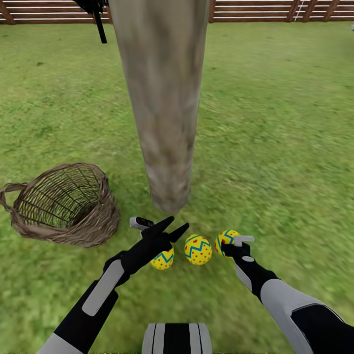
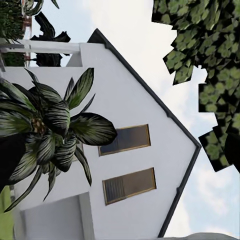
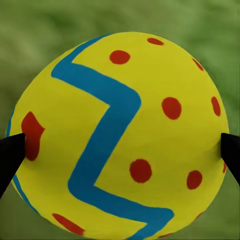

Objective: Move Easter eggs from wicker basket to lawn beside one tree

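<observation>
- The tree (image 1: pixel 164 98) rises from the lawn (image 1: pixel 275 147) as a thick, pale grey-tan trunk, its base near the middle of the head view.
- The wicker basket (image 1: pixel 93 223) stands upright on the grass at about 9 o'clock from the trunk's base, with its mouth facing up and no egg visible inside.
- Three Easter eggs sit in a row on the grass at about 6 o'clock from the trunk's base, close to it: the left egg (image 1: pixel 163 259), the middle egg (image 1: pixel 198 249) and the right egg (image 1: pixel 226 240).
- The left gripper (image 1: pixel 167 228) has its fingers spread with nothing between them, and hovers over the left egg.
- The right gripper (image 1: pixel 230 244) clasps the right egg (image 3: pixel 120 135); in the right wrist view a dark fingertip (image 3: pixel 11 155) presses each side of it.
- A brown slatted fence (image 1: pixel 275 10) lines the far edge of the garden.
- The left wrist view shows a white house (image 2: pixel 125 165), a palm (image 2: pixel 50 130) and sky.
</observation>
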Tool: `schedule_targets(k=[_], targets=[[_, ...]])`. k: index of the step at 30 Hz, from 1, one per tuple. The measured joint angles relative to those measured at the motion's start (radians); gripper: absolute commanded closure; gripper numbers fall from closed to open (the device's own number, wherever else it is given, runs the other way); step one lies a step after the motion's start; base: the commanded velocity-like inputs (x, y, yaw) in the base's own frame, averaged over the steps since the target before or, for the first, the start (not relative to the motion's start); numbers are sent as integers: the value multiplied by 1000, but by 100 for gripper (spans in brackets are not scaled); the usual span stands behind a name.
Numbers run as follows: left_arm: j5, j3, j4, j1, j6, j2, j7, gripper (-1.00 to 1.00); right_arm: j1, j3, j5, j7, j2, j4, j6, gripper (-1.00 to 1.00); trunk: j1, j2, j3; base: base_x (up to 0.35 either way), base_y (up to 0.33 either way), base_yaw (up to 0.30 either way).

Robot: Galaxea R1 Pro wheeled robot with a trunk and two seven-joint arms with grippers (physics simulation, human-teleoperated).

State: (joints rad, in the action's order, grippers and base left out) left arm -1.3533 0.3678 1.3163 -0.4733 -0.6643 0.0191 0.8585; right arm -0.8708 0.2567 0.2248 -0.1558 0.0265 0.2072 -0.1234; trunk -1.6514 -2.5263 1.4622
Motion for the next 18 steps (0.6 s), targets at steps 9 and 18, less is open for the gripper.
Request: schedule_targets(k=[9, 18], targets=[[0, 0, 0, 0, -1, 0, -1, -100, -1, -2, -15, -11, -2, 26, 0, 100, -3, -2, 35, 0, 0, 0], [-2, 0, -11, 0, 0, 1, 0, -100, -1, -2, -12, -16, -2, 36, 0, 100, -4, -3, 39, 0, 0, 0]])
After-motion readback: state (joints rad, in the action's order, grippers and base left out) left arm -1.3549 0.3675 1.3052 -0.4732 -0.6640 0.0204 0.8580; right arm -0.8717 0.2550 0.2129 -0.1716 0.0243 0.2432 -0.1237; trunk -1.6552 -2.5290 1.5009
